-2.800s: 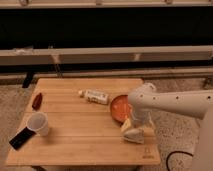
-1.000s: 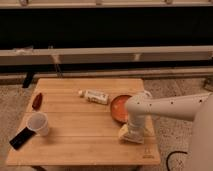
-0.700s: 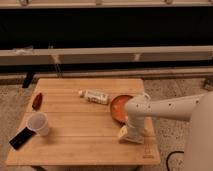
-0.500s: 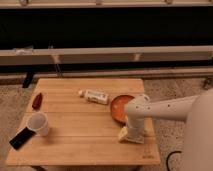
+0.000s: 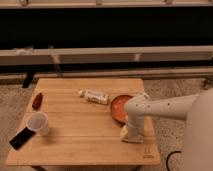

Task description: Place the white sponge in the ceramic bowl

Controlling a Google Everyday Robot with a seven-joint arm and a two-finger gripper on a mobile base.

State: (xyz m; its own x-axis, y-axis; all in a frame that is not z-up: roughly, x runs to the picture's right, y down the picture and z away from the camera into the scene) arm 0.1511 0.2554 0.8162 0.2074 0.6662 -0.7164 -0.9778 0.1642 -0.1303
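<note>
The orange-red ceramic bowl (image 5: 119, 106) stands on the right part of the wooden table (image 5: 75, 145), partly covered by my arm. The white sponge (image 5: 125, 136) lies on the table just in front of the bowl, near the right front corner; only its edge shows. My gripper (image 5: 132, 131) comes in from the right, points down and sits right on the sponge, hiding most of it. The sponge is outside the bowl.
A white labelled bottle (image 5: 95, 96) lies left of the bowl. A white cup (image 5: 39, 123) and a black flat object (image 5: 21, 138) are at the front left, a dark red object (image 5: 37, 101) at the left edge. A low rail (image 5: 100, 54) runs behind the table.
My arm has shifted slightly left and lowered, so the gripper now sits down on the sponge in front of the bowl. The other objects have not moved.
</note>
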